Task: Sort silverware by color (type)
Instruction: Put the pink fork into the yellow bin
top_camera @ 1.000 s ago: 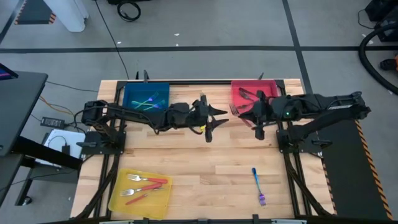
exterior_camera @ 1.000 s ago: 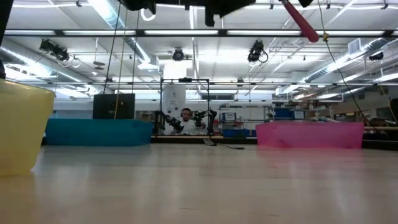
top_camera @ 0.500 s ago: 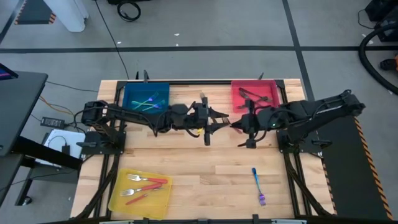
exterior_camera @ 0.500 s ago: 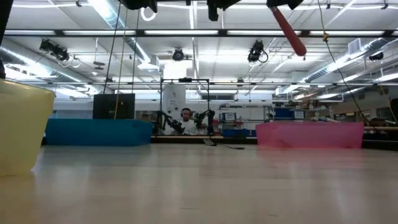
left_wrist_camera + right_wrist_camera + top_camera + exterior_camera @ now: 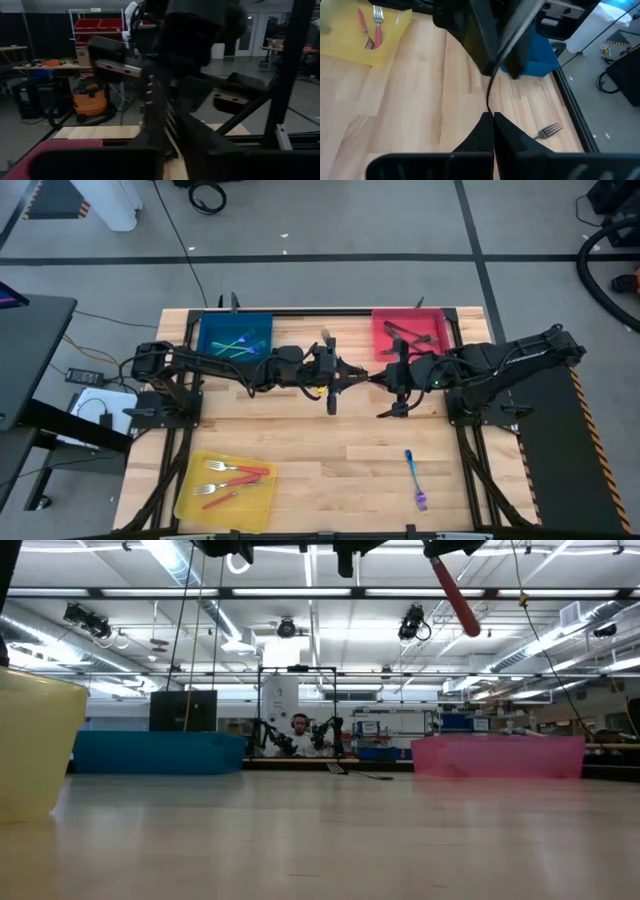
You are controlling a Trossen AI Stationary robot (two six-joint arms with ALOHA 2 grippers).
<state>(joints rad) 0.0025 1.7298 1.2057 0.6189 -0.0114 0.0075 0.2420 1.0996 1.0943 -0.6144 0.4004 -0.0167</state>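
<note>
A red-handled utensil hangs high over the table's middle; its red handle [image 5: 455,592] shows in the low view and its slim metal stem [image 5: 489,100] in the right wrist view. My right gripper [image 5: 380,378] is shut on it, reaching in from the table's right. My left gripper [image 5: 356,375] meets it tip to tip from the left, fingers drawn in around the utensil's front end. An iridescent blue-purple utensil [image 5: 415,478] lies flat near the front right. A fork [image 5: 377,356] lies on the wood between the blue and red trays. My right gripper pinches the utensil's thin metal stem [image 5: 490,107] between its two fingers, slanting down toward the table's left. The stem runs on ahead toward the other gripper. The red handle [image 5: 462,605] hangs tilted below the gripper, well clear of the table. My left gripper comes in level from the table's left and is closing around the utensil's front end [image 5: 493,72]. Its dark fingers [image 5: 480,45] hide which part they have. The utensil stays high above the table.
A blue tray [image 5: 210,325] with iridescent utensils stands at the far left. A red tray [image 5: 379,322] with dark utensils is at the far right, and a yellow tray [image 5: 195,500] with red-handled forks at the near left. Bare wood lies between them.
My right gripper has gone toward the table's left and slightly down, bringing the red-handled utensil up to my left gripper. My left gripper has stayed where it was and drawn its partly open fingers together around the utensil's front end.
</note>
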